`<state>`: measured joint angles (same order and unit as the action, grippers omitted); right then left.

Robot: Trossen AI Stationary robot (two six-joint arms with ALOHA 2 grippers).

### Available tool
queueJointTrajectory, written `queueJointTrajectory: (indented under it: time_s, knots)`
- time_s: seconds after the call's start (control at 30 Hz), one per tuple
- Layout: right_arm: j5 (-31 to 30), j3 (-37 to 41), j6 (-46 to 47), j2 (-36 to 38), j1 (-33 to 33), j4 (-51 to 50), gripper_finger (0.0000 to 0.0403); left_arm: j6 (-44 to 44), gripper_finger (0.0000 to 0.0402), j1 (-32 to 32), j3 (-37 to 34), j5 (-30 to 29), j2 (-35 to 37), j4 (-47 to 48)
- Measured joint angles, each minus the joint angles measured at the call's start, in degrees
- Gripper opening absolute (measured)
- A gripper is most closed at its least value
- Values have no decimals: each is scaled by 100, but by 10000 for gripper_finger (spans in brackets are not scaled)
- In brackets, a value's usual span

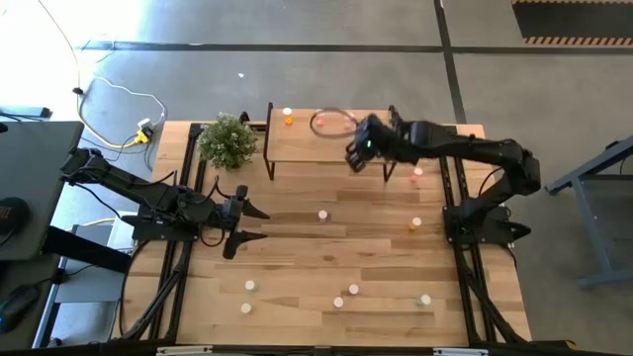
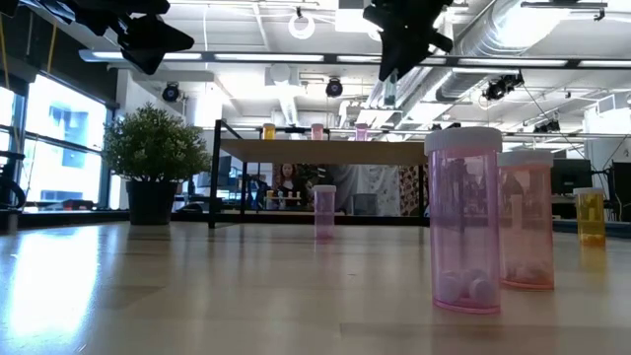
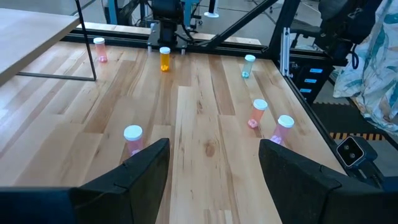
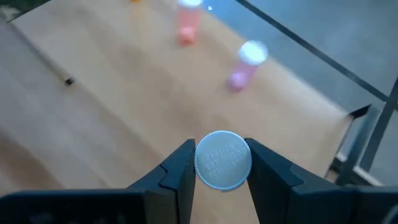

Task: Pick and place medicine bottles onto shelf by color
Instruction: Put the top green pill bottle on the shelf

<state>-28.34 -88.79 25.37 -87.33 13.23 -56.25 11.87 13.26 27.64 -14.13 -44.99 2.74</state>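
White-capped medicine bottles (image 1: 322, 214): twelve can be counted. Eight stand on the worktop (image 1: 297, 247), three on the shelf (image 1: 297, 144), and one sits between the jaws of the right gripper (image 4: 222, 162). Two of them are clearly orange. Shelf: one. Potted plant (image 1: 227, 140): one. Robot arms: two, left arm (image 1: 129, 186) and right arm (image 1: 475, 150).

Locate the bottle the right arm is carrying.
In the right gripper's jaws, the bottle hangs above the shelf's right end, near two bottles already standing there.
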Motion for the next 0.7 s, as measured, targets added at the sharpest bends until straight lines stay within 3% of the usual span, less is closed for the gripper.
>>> queueJointTrajectory:
  time_s: [0.4, 0.7]
  knots:
    - [1408, -304, -924, 7, 1734, 24, 114, 5, 239, 2, 0, 0, 0, 0]
    - [1959, 120, -1101, 13, 2282, 171, 114, 3, 239, 0, 0, 0, -1, 2]
